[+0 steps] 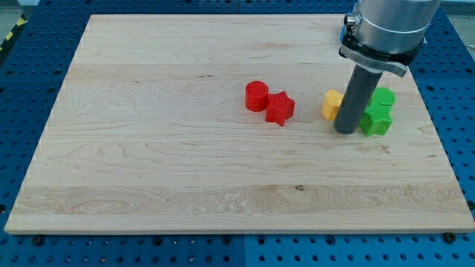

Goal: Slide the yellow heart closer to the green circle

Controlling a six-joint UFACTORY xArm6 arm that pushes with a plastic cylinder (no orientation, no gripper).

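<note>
The yellow heart point(331, 104) lies on the wooden board at the view's right, partly hidden behind my rod. The green circle point(384, 97) lies just right of the rod, with a green star point(376, 121) touching it below. My tip point(345, 130) rests on the board between the yellow heart and the green star, just below and right of the heart. The rod hides the heart's right side and the gap between the heart and the green blocks.
A red circle point(256, 96) and a red star point(280, 109) touch each other near the board's middle, left of the yellow heart. The wooden board point(148, 148) sits on a blue perforated table. The board's right edge runs close to the green blocks.
</note>
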